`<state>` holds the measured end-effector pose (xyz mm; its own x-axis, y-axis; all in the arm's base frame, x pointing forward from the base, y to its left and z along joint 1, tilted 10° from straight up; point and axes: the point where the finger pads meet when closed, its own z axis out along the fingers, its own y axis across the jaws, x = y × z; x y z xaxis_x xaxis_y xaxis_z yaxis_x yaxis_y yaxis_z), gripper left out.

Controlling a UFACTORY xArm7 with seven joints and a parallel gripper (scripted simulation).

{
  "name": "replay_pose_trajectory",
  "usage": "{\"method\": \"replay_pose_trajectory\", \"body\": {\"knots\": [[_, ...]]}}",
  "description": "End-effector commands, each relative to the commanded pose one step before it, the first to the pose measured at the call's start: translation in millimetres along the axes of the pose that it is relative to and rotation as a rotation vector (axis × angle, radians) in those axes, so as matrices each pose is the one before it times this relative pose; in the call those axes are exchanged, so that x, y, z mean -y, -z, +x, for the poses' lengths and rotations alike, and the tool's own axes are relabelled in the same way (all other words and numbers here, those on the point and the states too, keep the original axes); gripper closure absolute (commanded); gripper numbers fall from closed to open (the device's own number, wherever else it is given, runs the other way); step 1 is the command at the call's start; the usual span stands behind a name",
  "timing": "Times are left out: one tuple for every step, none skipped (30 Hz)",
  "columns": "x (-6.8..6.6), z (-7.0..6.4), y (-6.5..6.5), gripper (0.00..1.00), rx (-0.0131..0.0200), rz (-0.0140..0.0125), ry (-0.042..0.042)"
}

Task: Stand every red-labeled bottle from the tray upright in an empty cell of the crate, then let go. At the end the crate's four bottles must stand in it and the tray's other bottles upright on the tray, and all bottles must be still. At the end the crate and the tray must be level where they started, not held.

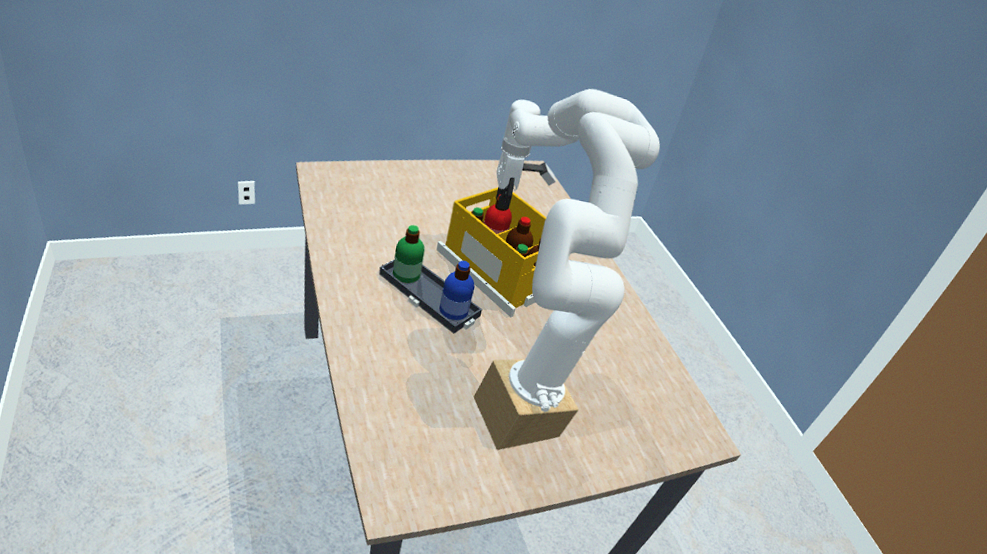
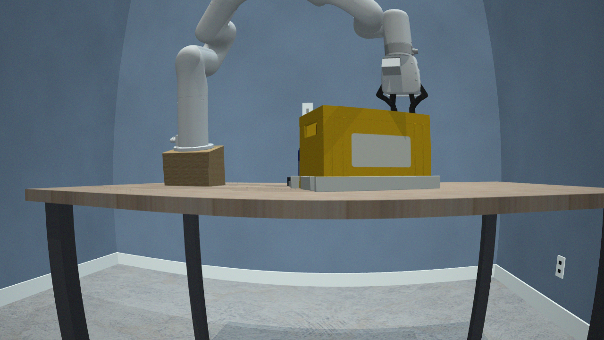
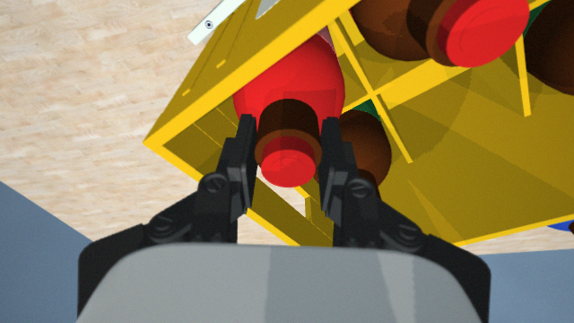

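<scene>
My gripper (image 1: 504, 196) (image 2: 402, 109) (image 3: 288, 136) is shut on the neck of the red-labeled bottle (image 1: 497, 217) (image 3: 296, 85). The bottle is upright, its body inside a corner cell of the yellow crate (image 1: 515, 281) (image 2: 338, 162) (image 3: 493, 188); its base is hidden. The crate stands level. A brown bottle with a red cap (image 1: 520, 238) (image 3: 486, 33) stands in another cell, and green caps show on both sides of it in the top view. On the black tray (image 1: 428, 292) a green bottle (image 1: 409, 253) and a blue bottle (image 1: 457, 293) stand upright.
Pale rails (image 1: 476, 279) (image 2: 375, 182) run along the crate's base. In the wrist view, a brown bottle shoulder (image 3: 365, 144) is close beside the right finger, and another bottle (image 3: 553, 51) shows at the right edge. The arm's wooden block (image 1: 497, 408) (image 2: 185, 169) stands on the table.
</scene>
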<state>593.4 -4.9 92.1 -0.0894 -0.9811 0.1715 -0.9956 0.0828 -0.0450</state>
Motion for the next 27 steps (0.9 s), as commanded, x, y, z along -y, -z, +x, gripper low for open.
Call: {"method": "replay_pose_trajectory", "body": {"knots": [[1.83, -0.43, 1.9, 1.0, 0.00122, 0.00605, 0.00001], [0.0, 0.0, 0.0, 1.0, 0.0, 0.0, 0.0], [0.0, 0.0, -0.34, 1.0, 0.0, 0.0, 0.0], [0.0, 0.0, -0.36, 1.0, 0.0, 0.0, 0.0], [0.0, 0.0, -0.38, 1.0, 0.0, 0.0, 0.0], [0.0, 0.0, -0.4, 1.0, 0.0, 0.0, 0.0], [0.0, 0.0, -0.41, 1.0, 0.0, 0.0, 0.0], [0.01, 0.0, -0.43, 1.0, 0.0, 0.0, 0.0], [0.01, 0.0, -0.44, 1.0, 0.0, 0.0, 0.0], [0.01, 0.0, -0.45, 1.0, 0.0, 0.0, 0.0], [0.01, 0.0, -0.46, 1.0, 0.0, 0.0, 0.0], [0.0, 0.0, -0.47, 1.0, 0.0, 0.0, 0.0], [0.0, 0.0, -0.48, 1.0, 0.0, 0.0, 0.0], [0.0, 0.0, -0.48, 1.0, 0.0, 0.0, 0.0], [0.0, 0.0, -0.49, 1.0, 0.0, 0.0, 0.0], [0.0, 0.0, -0.49, 1.0, 0.0, 0.0, 0.0], [0.0, 0.0, -0.49, 1.0, 0.0, 0.0, 0.0], [0.0, 0.0, 0.0, 1.0, 0.0, 0.0, 0.0], [0.0, 0.0, 0.0, 1.0, 0.0, 0.0, 0.0], [0.01, 0.0, -0.5, 1.0, 0.0, 0.0, 0.0], [0.01, 0.0, -0.5, 1.0, 0.0, 0.0, 0.0], [0.01, 0.0, -0.49, 1.0, 0.0, 0.0, 0.0], [0.01, 0.0, -0.49, 1.0, 0.0, 0.0, 0.0], [0.0, 0.0, -0.48, 1.0, 0.0, 0.0, 0.0], [0.0, 0.0, -0.48, 1.0, 0.0, 0.0, 0.0], [0.0, 0.0, -0.47, 1.0, 0.0, 0.0, 0.0], [0.0, 0.0, -0.46, 1.0, 0.0, 0.0, 0.0]]}}
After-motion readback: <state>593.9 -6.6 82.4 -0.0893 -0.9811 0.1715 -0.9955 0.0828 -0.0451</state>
